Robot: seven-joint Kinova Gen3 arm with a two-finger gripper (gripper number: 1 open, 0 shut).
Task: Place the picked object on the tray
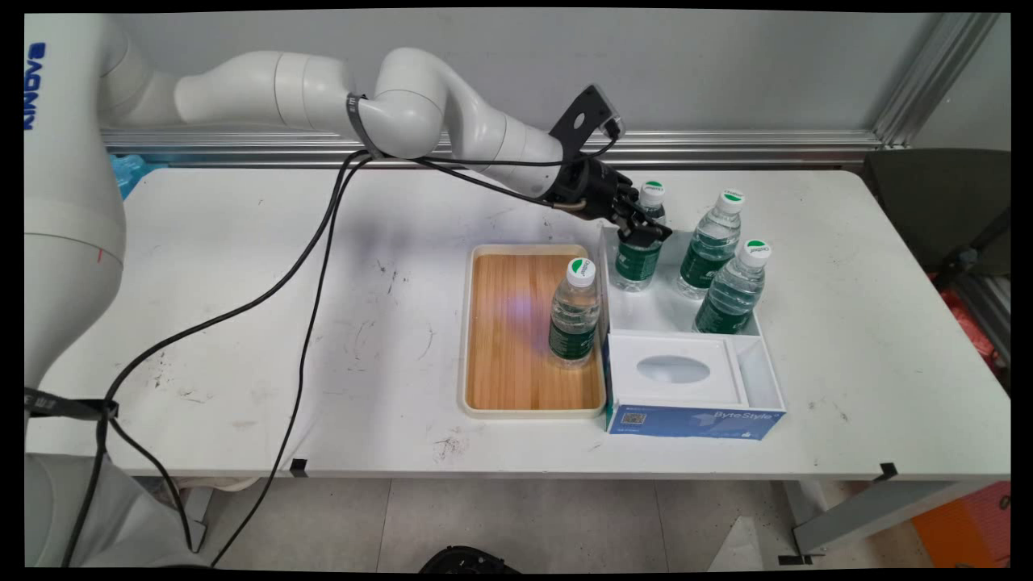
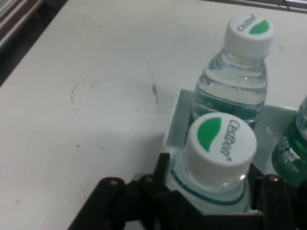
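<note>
Clasping a bottle in the box

My gripper (image 1: 644, 230) is pressing its fingers (image 2: 162, 168) against both sides of the water bottle (image 2: 218, 165), just under its cap, in the white box (image 1: 763, 367) beside the wooden tray (image 1: 516, 323).

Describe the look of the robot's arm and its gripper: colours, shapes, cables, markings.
The arm is glossy white, built of rounded tubular links with bulbous joints; blue KINOVA lettering runs along its large link. Black cables hang from it, bound on by a dark strap. A flat black camera bracket sits at the wrist. The gripper is black, with jointed linkage and two fingers.
</note>
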